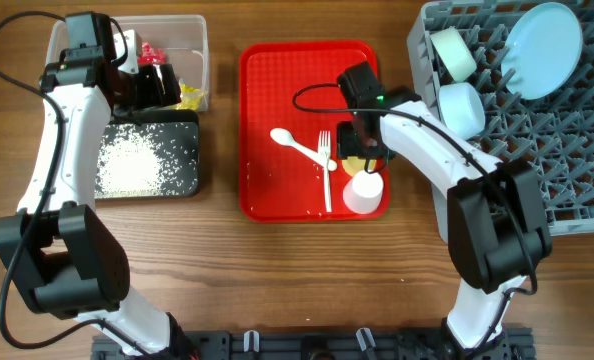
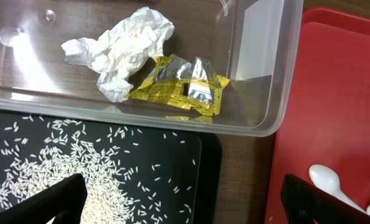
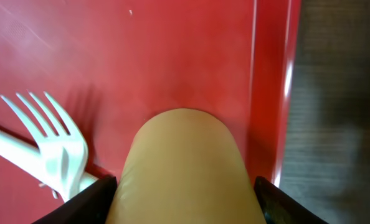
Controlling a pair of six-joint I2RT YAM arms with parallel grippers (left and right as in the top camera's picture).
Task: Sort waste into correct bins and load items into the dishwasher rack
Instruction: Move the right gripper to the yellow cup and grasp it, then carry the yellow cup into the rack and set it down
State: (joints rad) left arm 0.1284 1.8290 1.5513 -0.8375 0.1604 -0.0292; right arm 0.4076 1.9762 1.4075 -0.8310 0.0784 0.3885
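Note:
My right gripper [image 1: 363, 148] [image 3: 185, 202] is shut on the yellow cup [image 1: 349, 166] [image 3: 182, 155], low over the red tray's right side. The white cup [image 1: 364, 193] stands just in front of it. The white fork [image 1: 326, 170] [image 3: 54, 152] and spoon [image 1: 292, 143] lie on the tray. My left gripper [image 1: 157, 85] [image 2: 185, 208] is open and empty above the clear tub [image 1: 192, 30] [image 2: 260, 118], which holds white [image 2: 119, 50], yellow [image 2: 182, 84] and red [image 1: 155, 50] wrappers. Rice grains [image 1: 132, 165] [image 2: 66, 168] lie in the black tray [image 1: 182, 185]. Two pale bowls [image 1: 455, 53] [image 1: 461, 107] and the plate [image 1: 544, 50] stand in the grey rack [image 1: 567, 190].
The flat red tray [image 1: 277, 80] sits mid-table between the bins on the left and the rack on the right. Bare wood lies along the table's front edge. My right arm crosses the gap between the tray and the rack.

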